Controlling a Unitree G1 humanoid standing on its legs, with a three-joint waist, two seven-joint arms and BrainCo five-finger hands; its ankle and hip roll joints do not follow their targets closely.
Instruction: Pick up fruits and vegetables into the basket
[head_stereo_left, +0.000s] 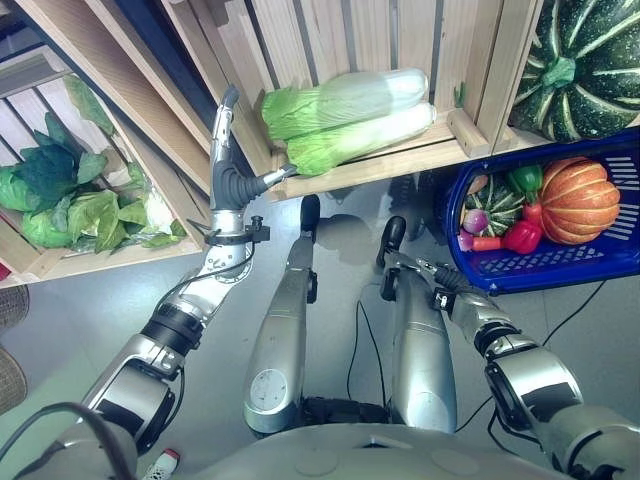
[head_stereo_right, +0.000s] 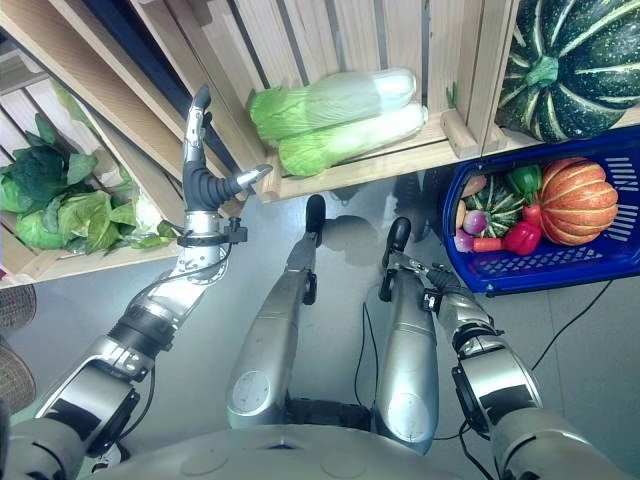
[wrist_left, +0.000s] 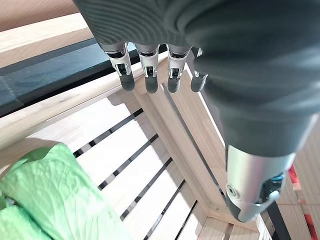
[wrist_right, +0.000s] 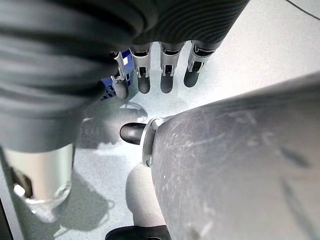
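My left hand (head_stereo_left: 228, 172) raised at upper centre-left of head view, fingers straight and spread, thumb out toward crate edge, holding nothing. Just right of thumb: two napa cabbages (head_stereo_left: 345, 118) lying stacked in wooden crate (head_stereo_left: 420, 158), untouched. My right hand (head_stereo_left: 432, 270) low at centre-right, fingers relaxed, empty, near blue basket (head_stereo_left: 560, 265). Basket already holds orange pumpkin (head_stereo_left: 580, 200), small striped squash (head_stereo_left: 495, 205), peppers. Step, I judge: reaching for cabbage. Next: shift hand right into crate, close round upper cabbage.

Head stereo pair looking down, wrist cameras close along fingers (wrist_left: 150, 82)
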